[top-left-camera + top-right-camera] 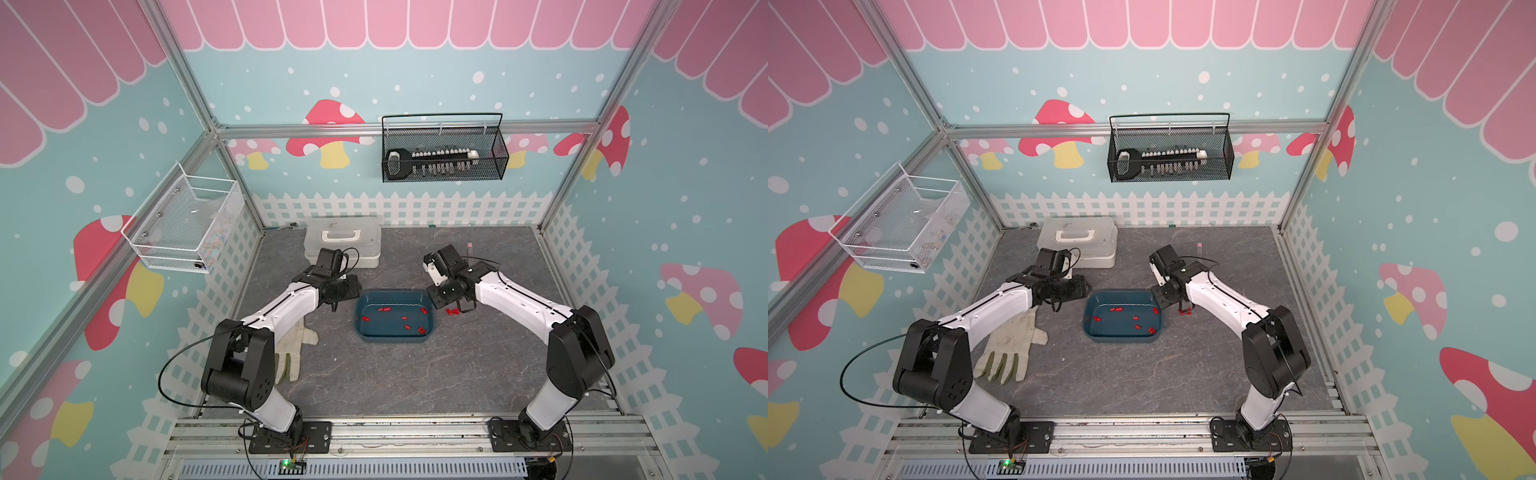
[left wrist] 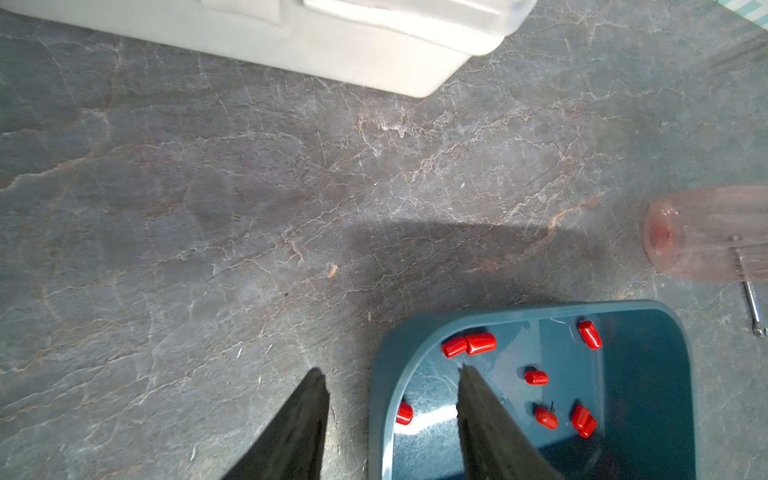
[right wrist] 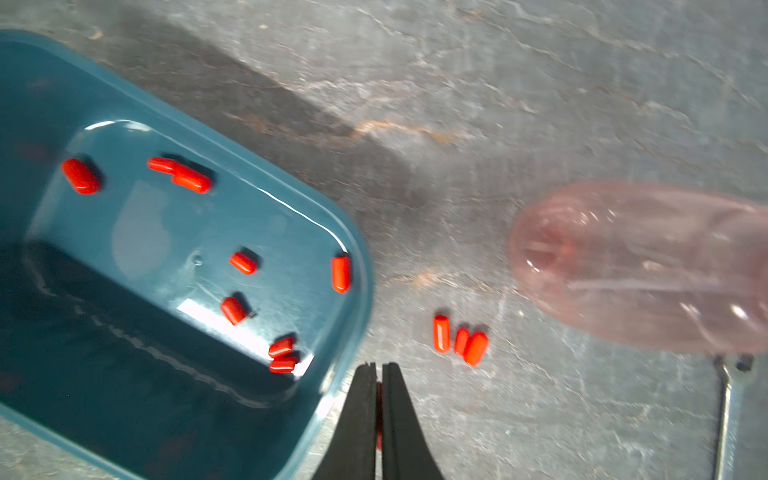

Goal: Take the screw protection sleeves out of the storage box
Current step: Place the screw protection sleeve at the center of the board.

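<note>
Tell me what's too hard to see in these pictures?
- Right wrist view: red sleeve in the right claw, mostly hidden by its fingers.
- Both wrist views: pink thing, blurred, cut off by the edge.
- Top views: glove, partly under the left arm.

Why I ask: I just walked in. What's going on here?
The arms are taking red screw protection sleeves out of the storage box. The right gripper is shut on one sleeve outside the box, near three already on the table. Eight lie inside. The left gripper hangs open at the box's rim, empty.
</note>
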